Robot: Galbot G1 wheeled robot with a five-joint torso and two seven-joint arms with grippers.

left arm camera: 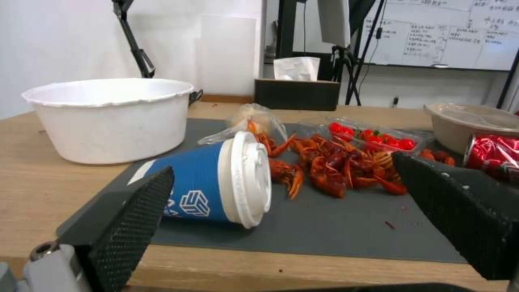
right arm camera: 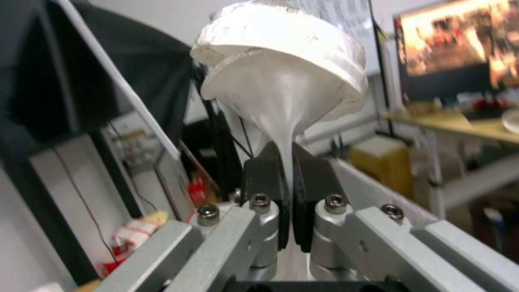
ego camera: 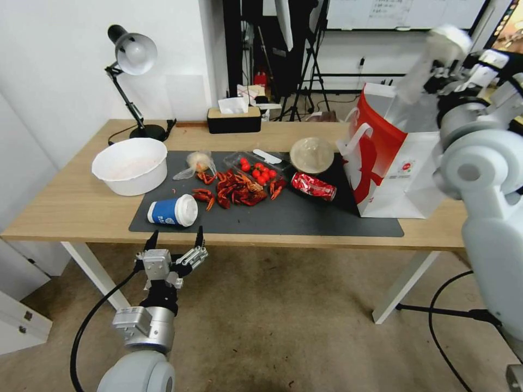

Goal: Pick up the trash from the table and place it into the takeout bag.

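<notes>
- Step in hand, by judgement: clear plastic cup (right arm camera: 281, 81) carried to the upright white-and-red paper takeout bag (ego camera: 400, 163), squashed flat between the pressed-together fingers of the right gripper (ego camera: 444, 68), above the bag's open top.
- Next move calls for centring over the mouth, then letting go.
- Left gripper (ego camera: 174, 239) spread wide, well apart from the bag at the light-wood table (ego camera: 65, 212) edge, facing the toppled blue-and-white paper cup (left arm camera: 216, 182).
- Crushed red soda can (ego camera: 313, 185) and round beige lidded bowl (ego camera: 311, 154) lying just beside the bag.
</notes>
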